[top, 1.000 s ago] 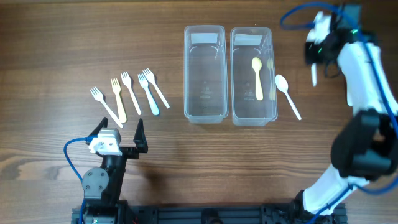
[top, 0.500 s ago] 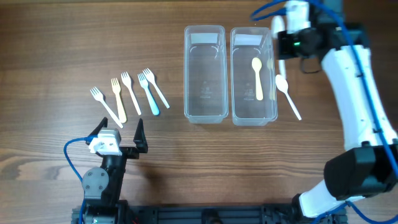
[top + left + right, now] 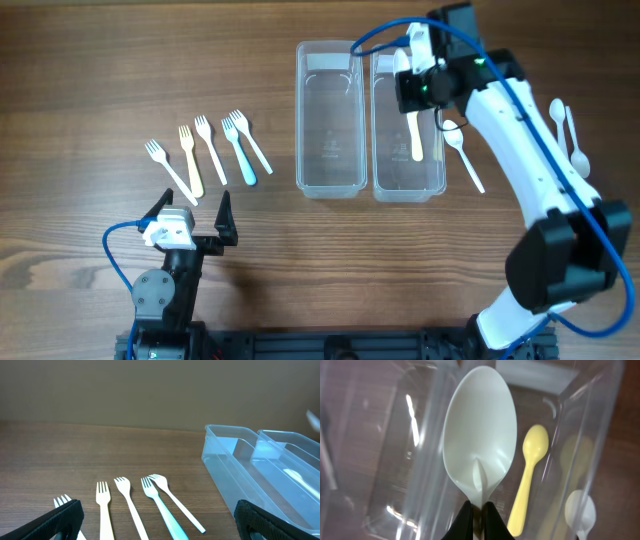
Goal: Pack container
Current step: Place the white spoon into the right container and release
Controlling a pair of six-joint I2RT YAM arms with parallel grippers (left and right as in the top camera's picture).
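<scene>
Right pincer (image 3: 479,519) is clamped on the handle of a white spoon (image 3: 479,435), bowl pointing forward. The overhead view puts the spoon above the far end of the right container (image 3: 408,195), close to the wall it shares with the left container (image 3: 330,130).

A grip at the neck leaves the bowl free, so I judge the spoon can go in lengthwise beside the yellow spoon (image 3: 415,125) already lying inside. The spoon is not yet released.

Sorting looks like the intent: spoons go to the right container, and the left one is bare.

Another white spoon (image 3: 462,152) lies on the worktop (image 3: 100,80) just beside the right container, and two more (image 3: 557,106) lie further right.

Left pincer (image 3: 195,215) sits spread open with nothing in it, above the worktop near the forks (image 3: 212,150). It is probably parked clear of the working arm.
</scene>
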